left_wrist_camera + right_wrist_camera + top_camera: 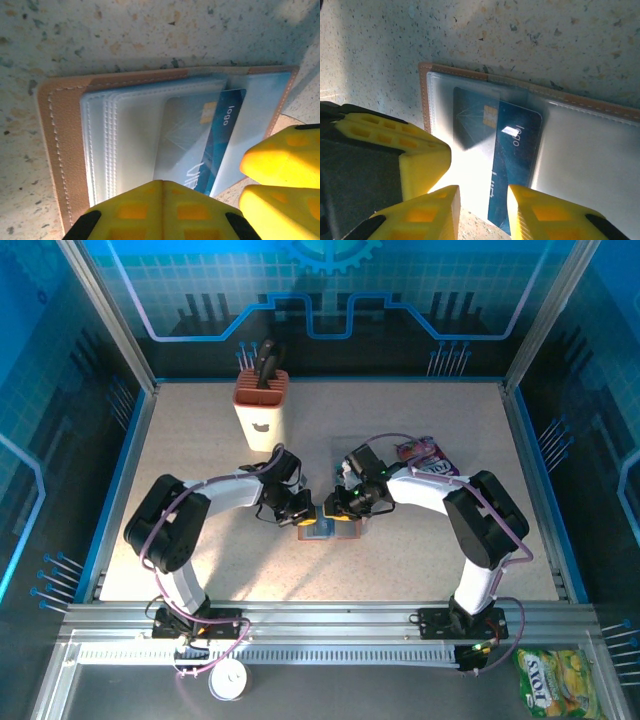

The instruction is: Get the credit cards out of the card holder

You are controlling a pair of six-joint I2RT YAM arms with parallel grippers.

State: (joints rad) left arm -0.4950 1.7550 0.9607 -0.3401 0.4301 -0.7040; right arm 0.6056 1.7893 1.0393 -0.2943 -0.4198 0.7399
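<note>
One glossy card point(220, 140); stitched tan holder point(60, 150)

surface point(125, 35): pale speckled stone-look, part in shadow.
card holder point(62, 135): lies open and flat on the surface; brown cover with pale stitching, layered cloudy sleeves inside.
teal-blue card point(222, 132): tilted, partly out of a sleeve, white word "logo" on it; one end hidden behind the left tool.
sleeved side point(182, 130): pale through the plastic, gold chip showing, part of the teal-blue card.
left tool point(162, 190): yellow fingers meet at a thin seam, over the holder's edge.
right tool point(250, 184): two yellow fingers, a gap between them, just beside the teal-blue card; contact unclear.
</note>
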